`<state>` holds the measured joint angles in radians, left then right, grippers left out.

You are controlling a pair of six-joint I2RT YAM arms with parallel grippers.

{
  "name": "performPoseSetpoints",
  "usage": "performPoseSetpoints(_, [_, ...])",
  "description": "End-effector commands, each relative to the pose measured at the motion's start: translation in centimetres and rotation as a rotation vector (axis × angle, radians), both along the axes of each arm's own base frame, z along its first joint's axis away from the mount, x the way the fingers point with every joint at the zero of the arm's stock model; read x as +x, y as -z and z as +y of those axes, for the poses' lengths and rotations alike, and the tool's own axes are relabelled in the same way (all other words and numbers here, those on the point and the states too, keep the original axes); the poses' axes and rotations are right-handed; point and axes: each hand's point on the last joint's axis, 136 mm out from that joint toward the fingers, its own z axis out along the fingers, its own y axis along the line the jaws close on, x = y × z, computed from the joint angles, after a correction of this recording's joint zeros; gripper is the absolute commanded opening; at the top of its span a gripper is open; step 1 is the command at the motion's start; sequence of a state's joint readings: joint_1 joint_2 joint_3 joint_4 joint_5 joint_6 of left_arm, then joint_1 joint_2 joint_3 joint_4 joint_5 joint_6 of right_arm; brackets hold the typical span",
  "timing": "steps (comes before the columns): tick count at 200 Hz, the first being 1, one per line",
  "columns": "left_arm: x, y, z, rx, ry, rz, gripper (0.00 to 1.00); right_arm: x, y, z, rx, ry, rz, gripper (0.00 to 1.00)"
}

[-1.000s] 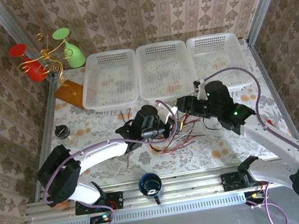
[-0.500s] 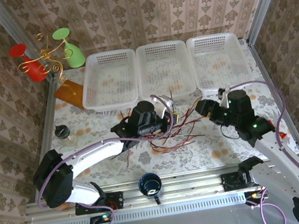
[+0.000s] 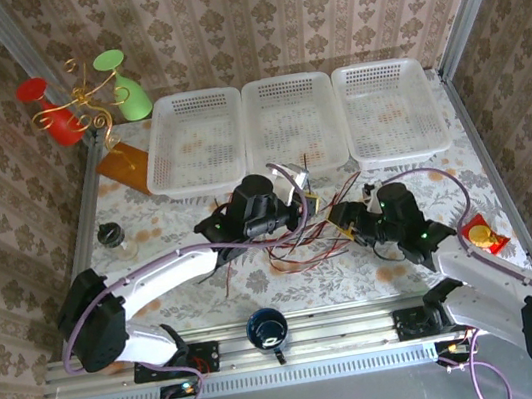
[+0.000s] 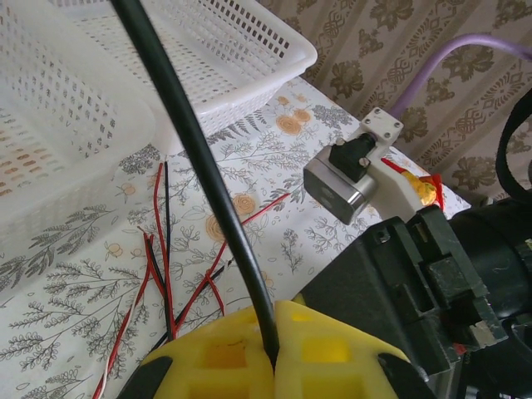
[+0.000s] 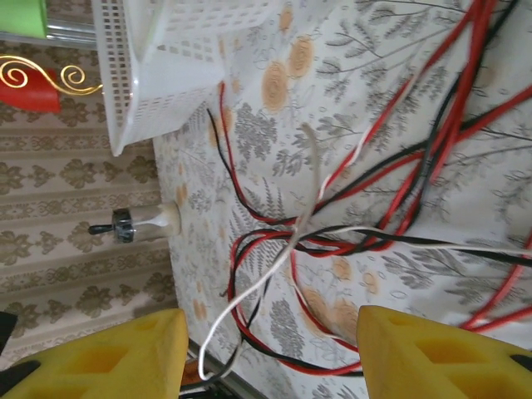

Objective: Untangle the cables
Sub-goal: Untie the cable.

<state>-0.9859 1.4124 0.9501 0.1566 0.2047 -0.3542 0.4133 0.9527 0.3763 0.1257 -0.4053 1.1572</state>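
the left gripper (image 4: 270,353) is clenched on one black cable (image 4: 195,150) that runs up and away from it. the cables (image 3: 306,246) sprawl across the middle of the surface (image 3: 166,238), strands running mostly left to right, between the two arms. the right gripper (image 5: 274,357), jaws apart and grasping nothing, faces the tangle from its right end.

Left arm (image 3: 178,271) & right arm (image 3: 485,271) had white shells, black joints, purple cable (image 4: 440,60) looped along each. Green light (image 3: 420,233) glowed at 10 o'clock of right arm's white shell. Left fingers (image 4: 224,362), right fingers (image 5: 416,349) were yellow, w/ square recesses.
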Motion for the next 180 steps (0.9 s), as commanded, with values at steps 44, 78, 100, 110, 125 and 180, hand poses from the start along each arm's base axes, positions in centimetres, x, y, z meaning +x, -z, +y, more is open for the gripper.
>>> performPoseSetpoints(44, [0.3, -3.2, 0.4, -0.055, -0.003, -0.057, 0.00, 2.6, -2.2, 4.2, 0.095, -0.067, -0.061, 0.44])
performPoseSetpoints(78, [0.7, -3.9, 1.7, -0.018, -0.043, -0.082, 0.00, 2.8, -3.9, 3.8, 0.015, -0.070, -0.093, 0.00])
performPoseSetpoints(100, [1.5, -5.1, 3.2, -0.021, -0.094, -0.109, 0.00, 2.8, -5.4, 2.5, -0.056, -0.041, -0.141, 0.00])
performPoseSetpoints(110, [1.8, -5.7, 3.8, -0.030, -0.117, -0.125, 0.00, 2.9, -6.1, 1.8, -0.091, -0.022, -0.171, 0.00])
performPoseSetpoints(125, [2.5, -6.9, 4.8, -0.042, -0.158, -0.160, 0.00, 3.2, -7.6, 1.0, -0.134, 0.000, -0.218, 0.00])
performPoseSetpoints(180, [4.1, -11.5, 9.9, -0.035, -0.329, -0.336, 0.00, 4.4, -13.7, 0.4, -0.173, -0.009, -0.371, 0.00])
